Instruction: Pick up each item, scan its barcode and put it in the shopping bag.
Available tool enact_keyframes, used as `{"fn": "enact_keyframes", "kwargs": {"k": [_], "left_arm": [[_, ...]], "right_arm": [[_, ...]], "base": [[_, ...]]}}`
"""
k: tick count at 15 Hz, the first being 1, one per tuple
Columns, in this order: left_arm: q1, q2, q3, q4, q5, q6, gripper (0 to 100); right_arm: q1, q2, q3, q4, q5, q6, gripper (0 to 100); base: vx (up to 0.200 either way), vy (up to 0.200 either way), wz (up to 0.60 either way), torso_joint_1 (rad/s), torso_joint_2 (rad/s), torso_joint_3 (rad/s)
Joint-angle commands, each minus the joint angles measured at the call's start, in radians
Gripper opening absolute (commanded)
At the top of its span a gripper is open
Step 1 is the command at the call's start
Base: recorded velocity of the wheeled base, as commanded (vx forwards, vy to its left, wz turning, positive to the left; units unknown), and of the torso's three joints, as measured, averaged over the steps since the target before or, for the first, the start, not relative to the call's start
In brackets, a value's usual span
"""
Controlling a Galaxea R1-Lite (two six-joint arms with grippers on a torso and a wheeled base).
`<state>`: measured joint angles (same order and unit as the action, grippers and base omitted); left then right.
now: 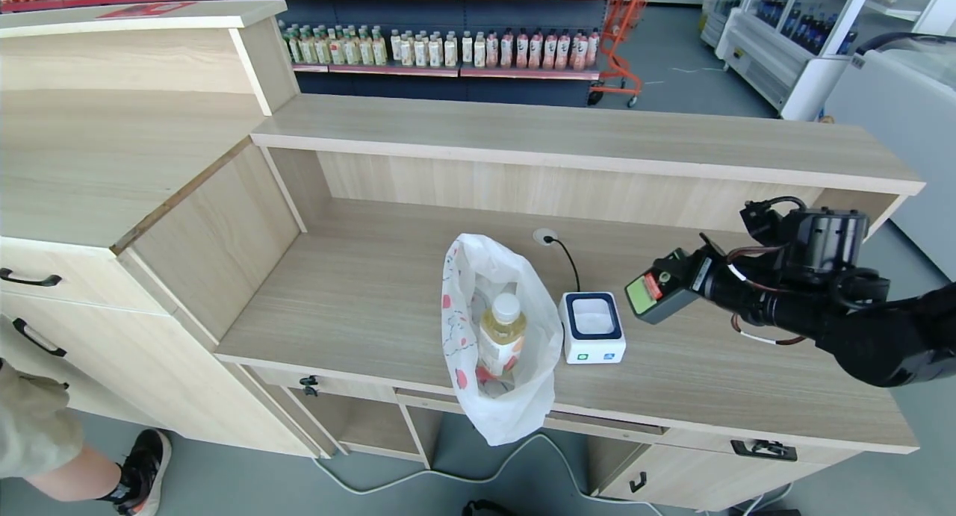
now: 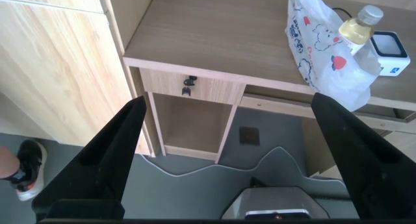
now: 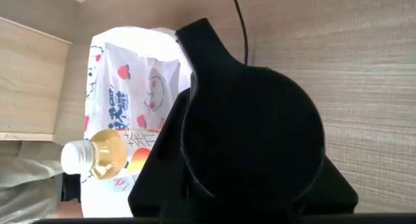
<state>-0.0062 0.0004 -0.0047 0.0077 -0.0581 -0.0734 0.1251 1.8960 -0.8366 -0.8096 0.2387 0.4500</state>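
Note:
A white shopping bag with red prints stands open at the counter's front edge, hanging partly over it. A bottle with yellowish drink and a white cap stands upright inside. Just right of the bag sits the white barcode scanner, window up. My right gripper hovers right of the scanner, shut on a dark item with a green face and a red label; this black item blocks most of the right wrist view. My left gripper hangs open and holds nothing, raised before the counter front, left of the bag.
A black cable runs from the scanner to a port in the countertop. A raised ledge walls the back and a tall cabinet the left. Bare wood lies left of the bag. Drawers and an open cubby sit below.

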Motion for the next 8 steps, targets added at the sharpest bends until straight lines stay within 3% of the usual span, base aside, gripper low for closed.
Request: {"fn": "enact_keyframes", "kwargs": {"k": [1, 8], "left_arm": [[0.0, 0.0, 0.0, 0.0, 0.0, 0.0, 100], [0.0, 0.0, 0.0, 0.0, 0.0, 0.0, 100]], "right_arm": [[0.018, 0.081, -0.024, 0.0, 0.001, 0.006, 0], [0.05, 0.137, -0.102, 0.001, 0.007, 0.003, 0]], "base": [[0.0, 0.0, 0.0, 0.0, 0.0, 0.0], [0.0, 0.0, 0.0, 0.0, 0.0, 0.0]]}}
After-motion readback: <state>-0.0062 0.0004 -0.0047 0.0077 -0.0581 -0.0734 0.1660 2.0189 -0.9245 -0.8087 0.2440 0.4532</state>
